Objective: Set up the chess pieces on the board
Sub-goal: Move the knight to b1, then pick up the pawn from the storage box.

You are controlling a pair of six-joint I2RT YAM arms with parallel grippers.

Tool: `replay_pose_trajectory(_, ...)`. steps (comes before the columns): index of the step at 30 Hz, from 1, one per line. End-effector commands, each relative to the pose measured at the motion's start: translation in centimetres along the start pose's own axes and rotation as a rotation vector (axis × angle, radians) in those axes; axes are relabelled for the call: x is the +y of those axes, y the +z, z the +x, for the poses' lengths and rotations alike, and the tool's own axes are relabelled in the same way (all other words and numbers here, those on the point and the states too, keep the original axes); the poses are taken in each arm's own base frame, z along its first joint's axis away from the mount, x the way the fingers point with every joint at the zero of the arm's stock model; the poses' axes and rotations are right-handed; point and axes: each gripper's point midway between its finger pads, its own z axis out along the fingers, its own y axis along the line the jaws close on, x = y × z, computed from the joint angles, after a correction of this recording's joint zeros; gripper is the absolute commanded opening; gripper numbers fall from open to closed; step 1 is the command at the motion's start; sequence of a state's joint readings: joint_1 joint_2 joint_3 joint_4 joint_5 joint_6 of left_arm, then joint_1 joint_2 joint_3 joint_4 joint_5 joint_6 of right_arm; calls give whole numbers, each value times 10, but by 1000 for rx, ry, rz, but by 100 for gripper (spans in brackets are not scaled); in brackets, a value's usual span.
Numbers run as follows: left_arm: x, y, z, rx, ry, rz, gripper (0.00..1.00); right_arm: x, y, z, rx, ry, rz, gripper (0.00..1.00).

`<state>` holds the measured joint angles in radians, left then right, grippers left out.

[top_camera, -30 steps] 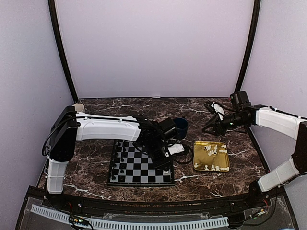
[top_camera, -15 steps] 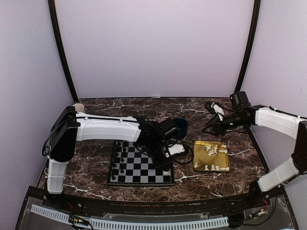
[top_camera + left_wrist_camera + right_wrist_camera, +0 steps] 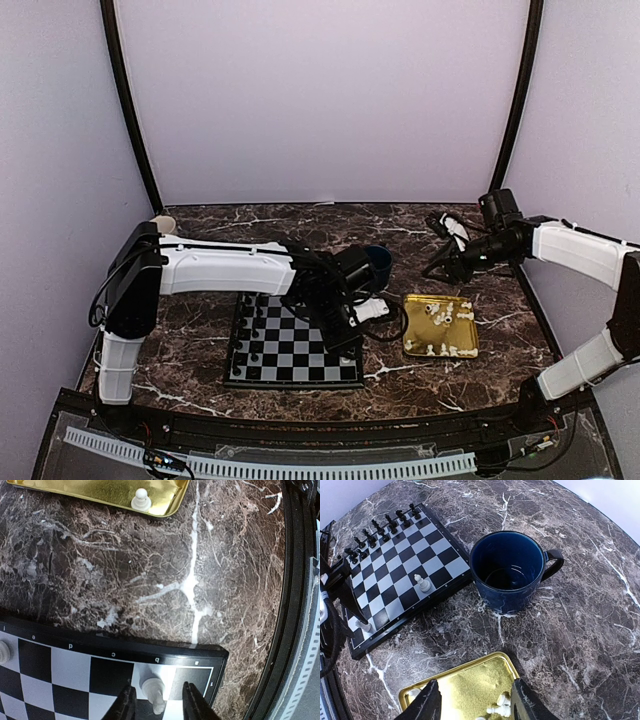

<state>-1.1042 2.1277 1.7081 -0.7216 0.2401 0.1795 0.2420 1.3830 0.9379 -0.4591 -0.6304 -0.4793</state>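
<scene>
The white pieces: most lie in the gold tray, on the tabletop right of the board. Only 2 are on the board, as far as I see: one a bit inside the edge near the blue mug, one on a square next to the corner one. Left jaws are narrowly open around this piece, w/ small gaps, not pressing it. Right jaws are wide open, empty, raised near tray. Black pieces stand along the opposite edge. Task is approx. at its start; many white ones left.

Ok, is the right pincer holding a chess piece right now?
No, the right pincer is wide open with nothing gripped between its fingers.
</scene>
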Motion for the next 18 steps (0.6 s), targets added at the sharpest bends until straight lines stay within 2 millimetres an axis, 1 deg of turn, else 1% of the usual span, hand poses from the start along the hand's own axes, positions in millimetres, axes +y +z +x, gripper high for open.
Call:
replay_pose_trajectory(1,-8,-44,-32,-130,29,-18,36,-7,-13,-17,9,-17,36,48)
replay_pose_trajectory(5,-4,-62,-47,-216,25,-64,37,-3,-17,-1,131,20,10,48)
replay_pose_trajectory(6,-1,-66,-52,-245,21,-86,37,-1,-17,4,160,26,0,47)
replay_pose_trajectory(7,2,-73,-61,-297,21,-113,38,2,-18,8,183,33,-11,47)
replay_pose_trajectory(8,6,-76,-64,-327,11,-131,38,5,-19,14,208,37,-27,47)
replay_pose_trajectory(10,11,-79,-68,-372,-12,-154,39,12,-18,27,253,52,-58,46)
replay_pose_trajectory(14,23,-93,-77,-482,-70,-197,39,15,-13,53,346,66,-57,45)
replay_pose_trajectory(16,31,-105,-81,-549,-114,-227,40,15,-8,64,388,64,-44,45)
replay_pose_trajectory(18,47,-124,-81,-628,-190,-283,41,15,-1,74,438,59,-32,44)
